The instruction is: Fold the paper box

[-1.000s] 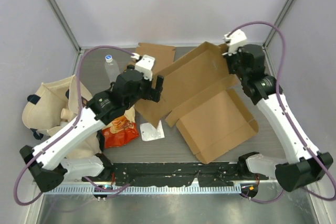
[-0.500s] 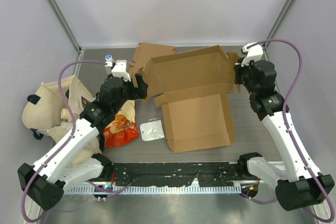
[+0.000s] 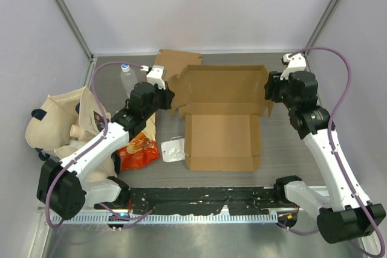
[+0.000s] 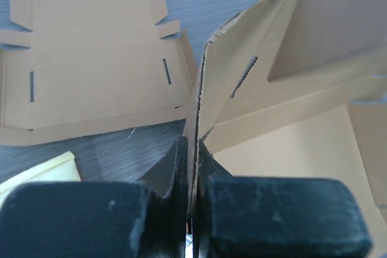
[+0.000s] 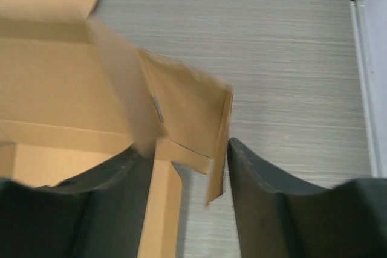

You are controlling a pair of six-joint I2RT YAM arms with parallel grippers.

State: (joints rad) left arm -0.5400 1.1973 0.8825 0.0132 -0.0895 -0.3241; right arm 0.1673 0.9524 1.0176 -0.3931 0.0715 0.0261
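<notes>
The brown paper box (image 3: 221,140) lies opened out mid-table, its base flat and its long back panel (image 3: 221,86) standing up. My left gripper (image 3: 171,98) is at the panel's left end, shut on the thin left side flap (image 4: 202,89), which runs up from between the fingers (image 4: 179,167). My right gripper (image 3: 269,92) is at the panel's right end with its jaws apart. The right side flap (image 5: 214,125) hangs loose between them, close to the right finger (image 5: 254,179).
A second flat cardboard blank (image 3: 178,61) lies at the back, also in the left wrist view (image 4: 91,77). A water bottle (image 3: 126,75), a red snack bag (image 3: 138,146), a white packet (image 3: 174,150) and a cloth bag (image 3: 60,122) lie at left.
The box swung round from askew to square with the table front. My left gripper closed on the left flap; my right gripper opened off the right flap.
</notes>
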